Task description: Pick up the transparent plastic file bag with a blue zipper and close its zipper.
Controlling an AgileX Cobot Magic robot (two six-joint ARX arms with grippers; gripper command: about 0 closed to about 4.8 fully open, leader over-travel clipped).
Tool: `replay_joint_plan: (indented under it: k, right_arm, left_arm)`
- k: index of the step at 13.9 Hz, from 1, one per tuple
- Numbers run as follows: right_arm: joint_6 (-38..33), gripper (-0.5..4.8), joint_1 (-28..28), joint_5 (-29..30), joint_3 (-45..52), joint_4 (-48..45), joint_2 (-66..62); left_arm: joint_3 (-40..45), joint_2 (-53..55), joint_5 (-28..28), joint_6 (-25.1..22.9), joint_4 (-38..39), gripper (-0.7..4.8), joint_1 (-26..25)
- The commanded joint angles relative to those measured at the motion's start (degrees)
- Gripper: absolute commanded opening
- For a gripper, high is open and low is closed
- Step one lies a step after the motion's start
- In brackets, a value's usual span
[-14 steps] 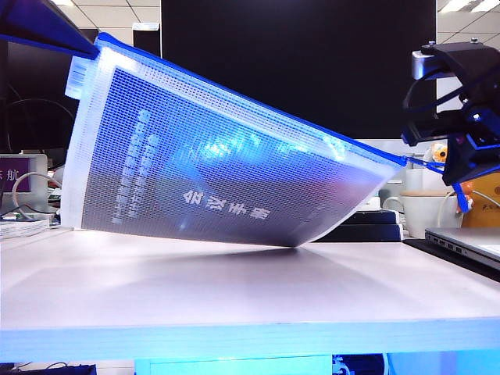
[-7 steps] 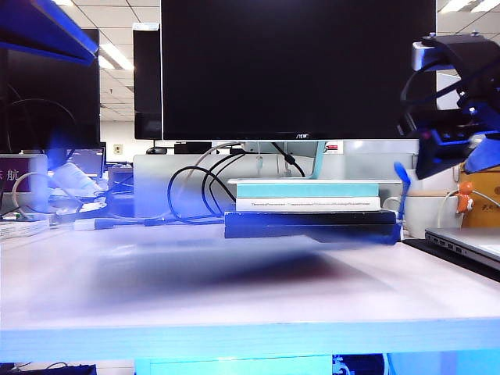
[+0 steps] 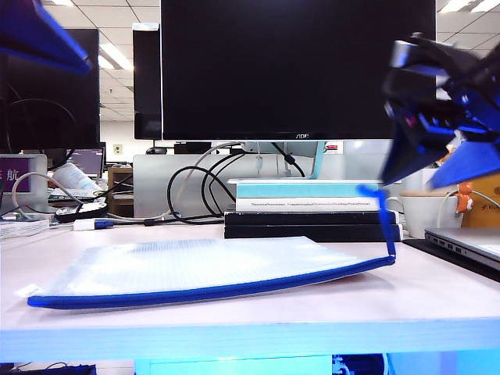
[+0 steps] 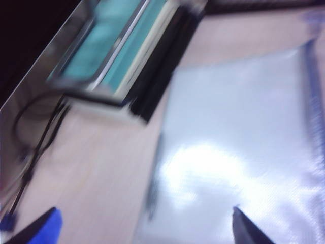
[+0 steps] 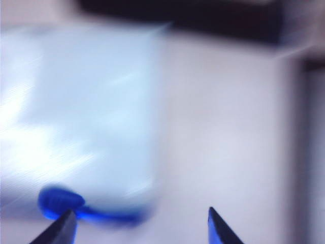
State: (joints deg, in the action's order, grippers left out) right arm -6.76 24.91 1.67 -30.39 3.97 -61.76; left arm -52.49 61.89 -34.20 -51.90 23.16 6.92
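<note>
The file bag (image 3: 195,269) lay flat on the worktop (image 3: 437,301), its zipper (image 3: 211,291) along the near edge, the cord pull (image 3: 383,223) apparently sticking up. Left gripper (image 4: 144,226) hovered above it, jaws wide and empty. Right gripper (image 5: 142,229) hung over the bag's corner, jaws wide too. Books (image 3: 308,207) sat behind.
</note>
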Motion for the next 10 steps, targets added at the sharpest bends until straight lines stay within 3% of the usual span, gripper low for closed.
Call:
replay_joint_plan:
  k: [1, 2, 3, 4, 5, 6, 9, 10]
  right_arm:
    - [-2.97, 3.38, 0.02, 12.44, -2.12, 16.06, 0.37]
    - [-3.10, 3.38, 0.02, 8.98, -4.17, 21.62, 0.35]
    - [-3.08, 3.38, 0.02, -22.73, -5.44, 20.81, 0.39]
    - [-4.22, 3.38, -0.33, 5.42, -5.62, 15.08, 0.39]
    - [-6.08, 3.38, -0.59, 14.67, -5.62, 11.17, 0.37]
    - [-11.96, 3.38, -0.55, 21.84, -5.62, -0.52, 0.39]
    - [-15.30, 3.37, -0.50, 26.97, -6.29, -8.20, 0.37]
    - [-10.75, 3.37, -0.81, 22.49, -6.29, -8.07, 0.55]
  left_arm:
    - [-0.22, -0.13, 0.22, 0.31, -0.46, 4.79, 0.00]
    - [-0.22, -0.13, -0.70, 0.31, -0.48, 4.79, 0.00]
    - [-0.22, -0.13, -0.61, 0.28, -0.50, 4.79, 0.00]
    - [-0.22, -0.13, -1.20, 0.31, -0.52, 4.79, 0.00]
    - [-0.22, -0.09, -3.50, 0.31, -0.55, 4.79, 0.00]
    - [-0.22, 0.70, -17.53, 1.44, -0.59, 4.79, 0.15]
    - [-0.13, 5.35, -19.82, 1.53, -0.79, 4.79, 5.35]
    - [-0.13, 7.85, -19.54, 1.46, -0.98, 4.79, 7.21]
